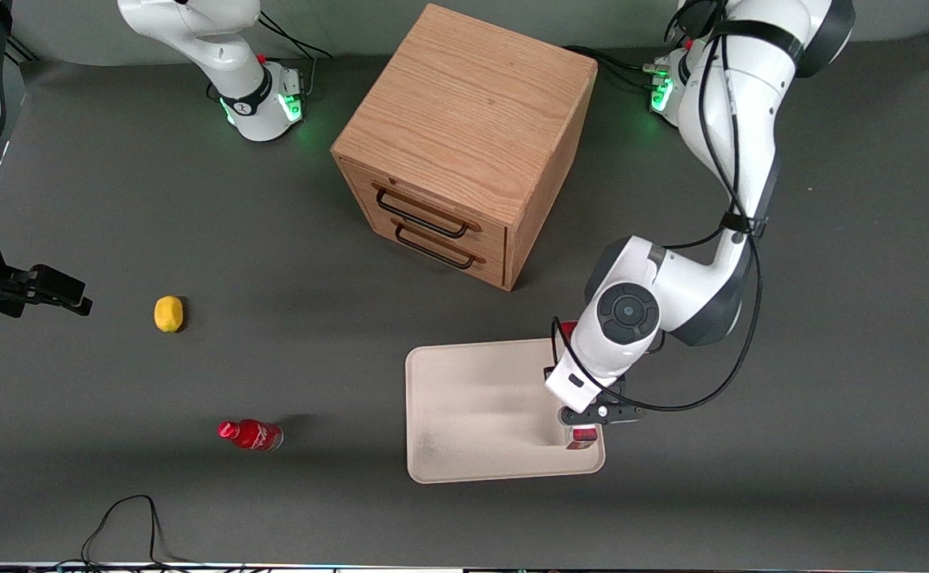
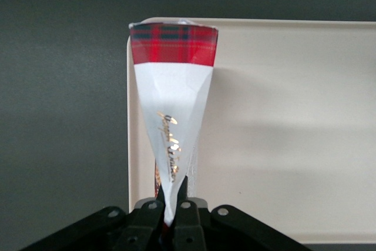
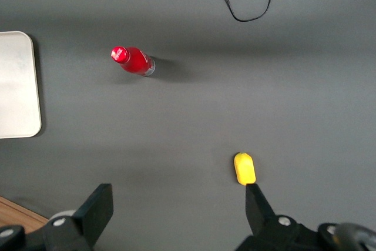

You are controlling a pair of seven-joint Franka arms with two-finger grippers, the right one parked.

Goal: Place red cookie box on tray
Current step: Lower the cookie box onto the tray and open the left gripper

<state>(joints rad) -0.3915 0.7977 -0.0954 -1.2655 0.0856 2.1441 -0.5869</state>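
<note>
We see the gripper (image 1: pixel 583 427) over the tray (image 1: pixel 472 414), at the edge toward the working arm's end. Its fingers (image 2: pixel 154 213) are clamped on the red cookie box (image 2: pixel 171 110), w/ the box's white face pinched betw. them, plaid end at 12 o'clock over the tray rim.

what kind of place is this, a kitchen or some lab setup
Most likely a robot lab test bench, not a kitchen. A dark mat-covered table carries arm bases with green lights and loose cables. Props are scattered: wooden cabinet, lemon, red bottle. The gripper holds the red cookie box over the tray.
</note>
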